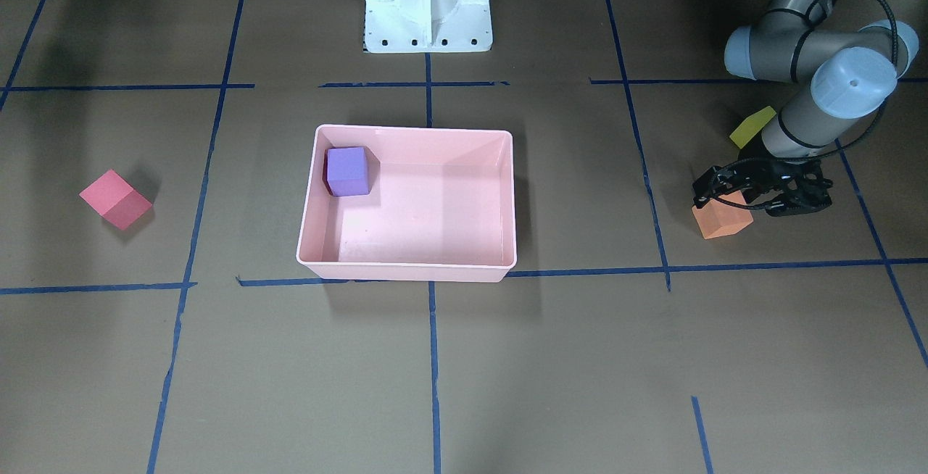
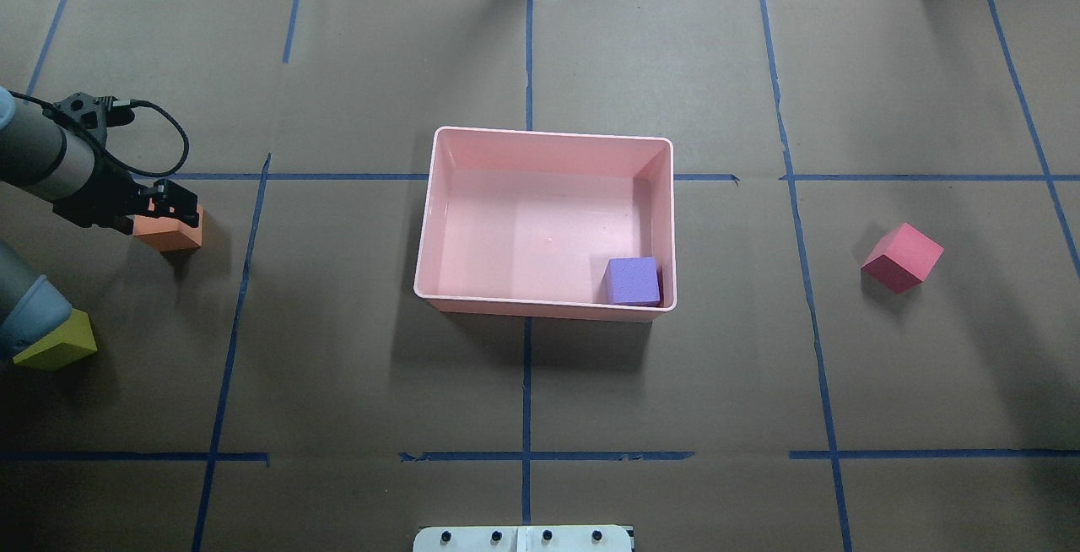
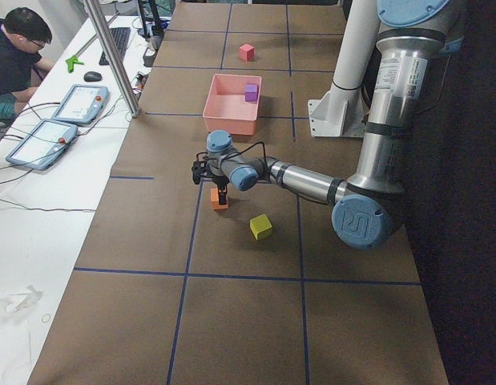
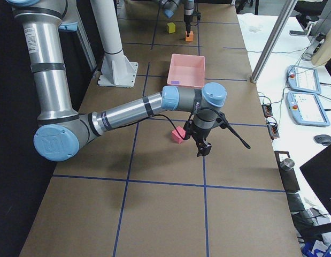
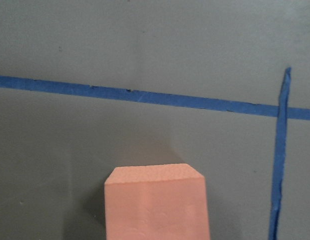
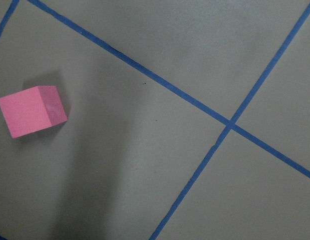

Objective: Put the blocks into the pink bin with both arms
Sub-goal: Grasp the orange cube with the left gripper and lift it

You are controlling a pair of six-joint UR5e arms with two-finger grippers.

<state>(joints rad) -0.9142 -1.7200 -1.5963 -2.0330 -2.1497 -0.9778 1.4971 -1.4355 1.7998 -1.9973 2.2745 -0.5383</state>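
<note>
The left gripper (image 2: 173, 204) sits directly over the orange block (image 2: 175, 235), which rests on the surface. Its jaws have not closed on the block. In the overhead view the pink bin (image 2: 548, 135) lies at 3 o'clock from that block, with the purple block (image 2: 633, 280) in its 5 o'clock corner. The right gripper (image 4: 201, 149), its jaws open, hangs near the red-pink block (image 4: 178, 135), so the right arm is the nearer one for it.

Bin (image 2: 548, 133) mid-table — corner block (image 2: 633, 280) inside; left blocks (image 2: 173, 233) (image 2: 57, 348) and right block (image 2: 901, 257) outside.
</note>
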